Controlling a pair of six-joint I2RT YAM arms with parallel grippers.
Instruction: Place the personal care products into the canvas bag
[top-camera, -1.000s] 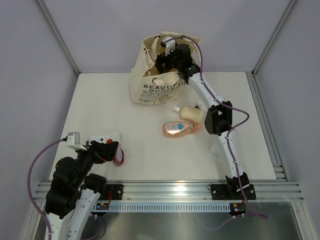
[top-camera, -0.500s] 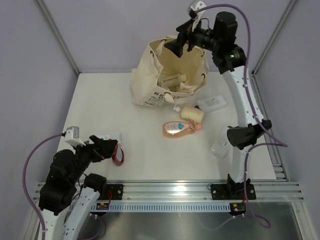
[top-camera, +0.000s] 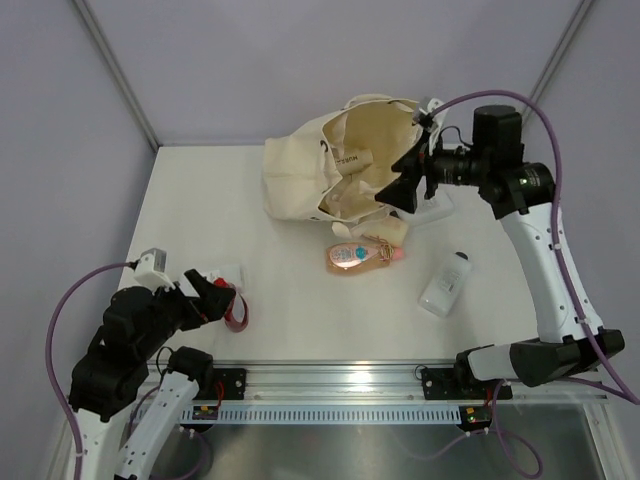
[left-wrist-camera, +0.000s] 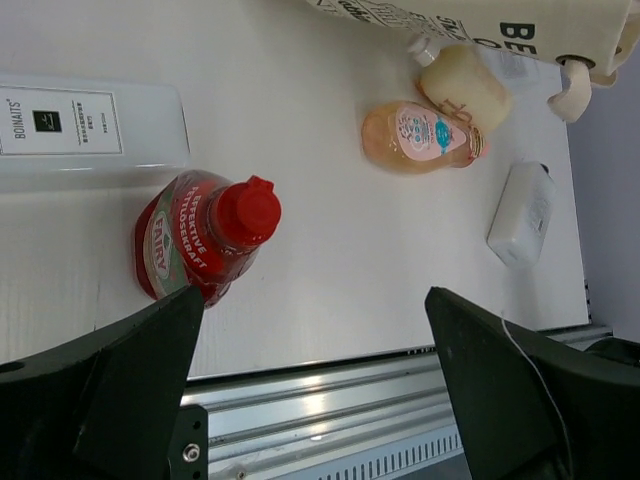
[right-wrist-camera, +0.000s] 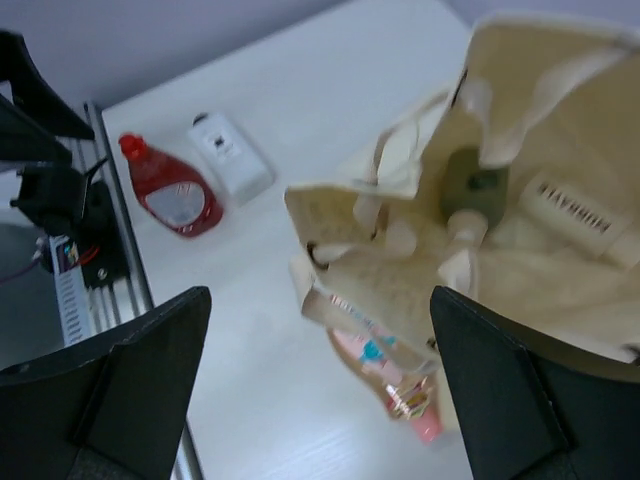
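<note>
The cream canvas bag (top-camera: 300, 170) stands at the back with its mouth gaping. Inside it, the right wrist view shows a grey-green bottle with a beige cap (right-wrist-camera: 472, 185) and a lettered white tube (right-wrist-camera: 575, 205). In front of the bag lie a beige bottle (top-camera: 388, 232) and a pink-orange bottle (top-camera: 355, 257), and a white bottle (top-camera: 446, 283) lies to the right. My right gripper (top-camera: 397, 190) hangs open and empty above the bag's mouth. My left gripper (top-camera: 212, 297) is open and empty over a red bottle (top-camera: 234, 308), next to a flat white bottle (top-camera: 218, 271).
Another flat white product (top-camera: 436, 208) lies behind the right gripper. An aluminium rail (top-camera: 330, 380) runs along the near table edge. Grey walls with metal corner posts (top-camera: 115, 75) close in the back and sides.
My right arm has lifted out of the bag and swung to the right, uncovering the white bottle. The bag's mouth has spread wider. The left arm has barely moved.
</note>
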